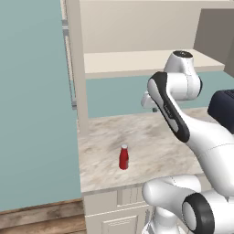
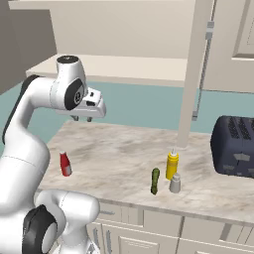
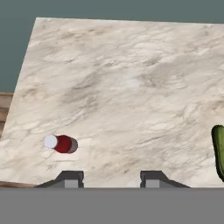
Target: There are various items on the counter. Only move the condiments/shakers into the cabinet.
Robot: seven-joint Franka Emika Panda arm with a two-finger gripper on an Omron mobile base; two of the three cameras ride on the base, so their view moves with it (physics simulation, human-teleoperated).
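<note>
The small red bottle (image 1: 123, 157) (image 2: 65, 164) (image 3: 62, 143) stands upright on the marbled counter (image 2: 119, 154), near its front left corner. Further right, the yellow squeeze bottle (image 2: 171, 165), the grey shaker (image 2: 174, 183) and the dark green vegetable (image 2: 155, 180) (image 3: 218, 151) stand close together near the front edge. My gripper (image 2: 82, 118) (image 3: 110, 179) hangs open and empty, high over the counter's front left part and pointing down. The red bottle stands below it, to the left. Above is the cabinet's cream shelf (image 1: 137, 61) (image 2: 124, 67).
A dark toaster (image 2: 235, 146) sits at the counter's right end. The cabinet's tall post (image 2: 191, 74) comes down to the counter behind the yellow bottle. The greyish-brown door (image 1: 212, 32) stands open. Teal wall runs behind, and wood floor (image 1: 41, 219) lies past the counter's left edge.
</note>
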